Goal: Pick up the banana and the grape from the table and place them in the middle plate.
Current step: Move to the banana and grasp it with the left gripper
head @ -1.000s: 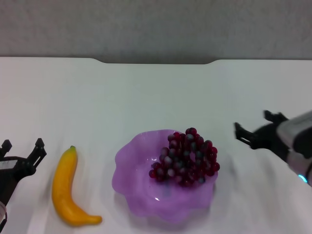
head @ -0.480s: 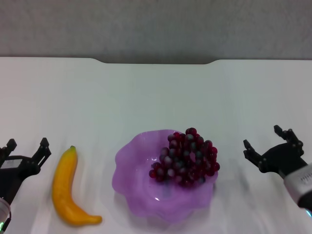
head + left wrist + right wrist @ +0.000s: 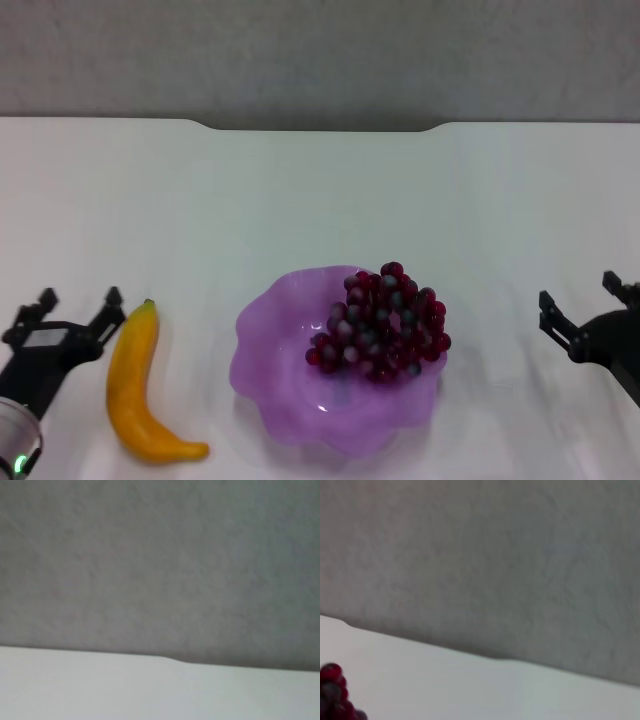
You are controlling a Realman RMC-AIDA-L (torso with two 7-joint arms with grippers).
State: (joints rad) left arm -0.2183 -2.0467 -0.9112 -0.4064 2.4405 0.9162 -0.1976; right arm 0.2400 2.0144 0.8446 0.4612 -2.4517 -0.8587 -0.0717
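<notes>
Now both jaws wide apart, empty: left gripper (image 3: 78, 302), right gripper (image 3: 588, 300).

My left gripper (image 3: 78, 303) is now closer to the banana (image 3: 137, 383), its near finger just beside the stem end. My right gripper (image 3: 588, 301), fingers spread, sits farther from the middle plate (image 3: 270, 372), at the view's edge.
</notes>
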